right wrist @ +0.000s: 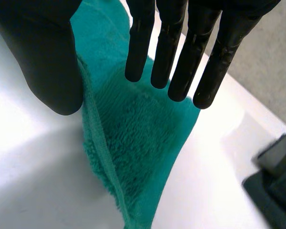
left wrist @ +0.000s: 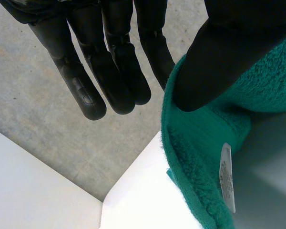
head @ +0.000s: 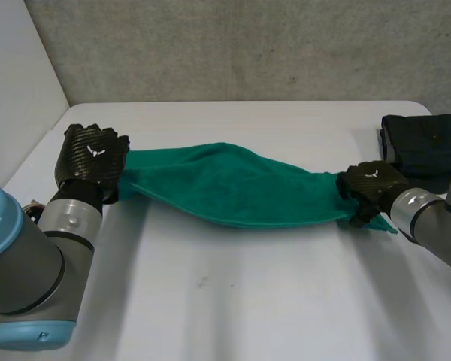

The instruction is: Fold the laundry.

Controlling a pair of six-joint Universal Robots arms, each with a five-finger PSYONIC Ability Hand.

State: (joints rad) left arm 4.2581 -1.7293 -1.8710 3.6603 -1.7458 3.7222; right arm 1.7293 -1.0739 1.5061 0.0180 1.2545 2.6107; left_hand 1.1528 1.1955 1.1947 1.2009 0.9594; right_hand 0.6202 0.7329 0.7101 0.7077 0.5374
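Between two hands, the green terry towel (head: 233,188) stretches across the middle of the head view, its belly sagging onto the white desk (head: 233,308). The left robot hand (head: 94,154), at mid-left, clamps one end. In its wrist view the thumb (left wrist: 214,57) presses on the hemmed edge near a white care label (left wrist: 227,176), while the straight fingers (left wrist: 109,71) stand clear of the cloth. The right robot hand (head: 370,184), at mid-right, is half open at the other end, thumb (right wrist: 47,57) and straight fingers (right wrist: 181,47) apart. Holding the ends apart would probably serve to flatten the soft, looped, limp fabric for a fold. A dark folded cloth (head: 425,147) lies at upper right, near the right robot hand.
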